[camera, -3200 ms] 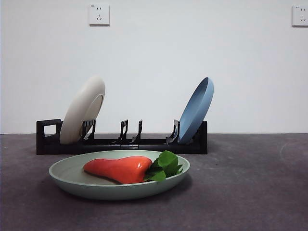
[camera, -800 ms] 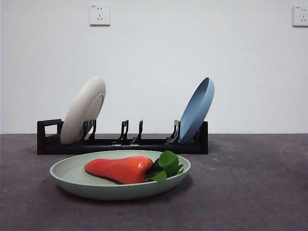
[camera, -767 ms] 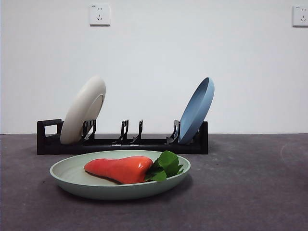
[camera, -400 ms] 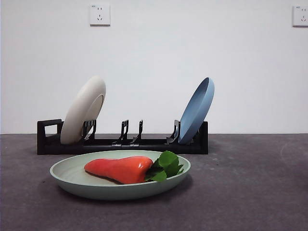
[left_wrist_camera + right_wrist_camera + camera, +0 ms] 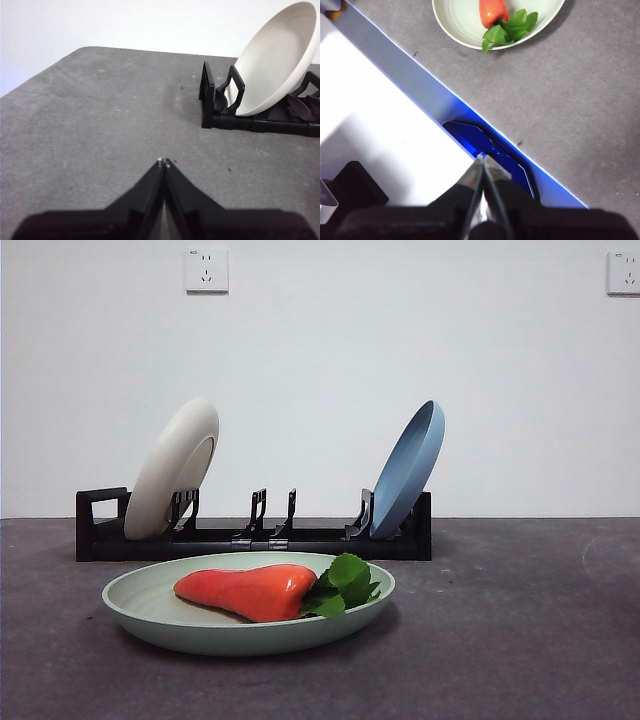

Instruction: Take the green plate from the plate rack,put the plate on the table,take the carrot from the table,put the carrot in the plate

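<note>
The green plate (image 5: 160, 618) lies flat on the table (image 5: 520, 640) in front of the plate rack (image 5: 250, 537). The carrot (image 5: 245, 591) lies in it, leaves to the right. The right wrist view shows the plate (image 5: 455, 20) and carrot (image 5: 492, 9) far off. My left gripper (image 5: 163, 161) is shut and empty above bare table, near the rack's handle end (image 5: 210, 95). My right gripper (image 5: 482, 157) is shut and empty over the table's edge. Neither gripper shows in the front view.
A cream plate (image 5: 172, 468) leans in the rack's left slot, also seen in the left wrist view (image 5: 270, 60). A blue plate (image 5: 408, 468) leans in the right slot. A blue and white strip (image 5: 390, 100) runs along the table's edge under the right gripper.
</note>
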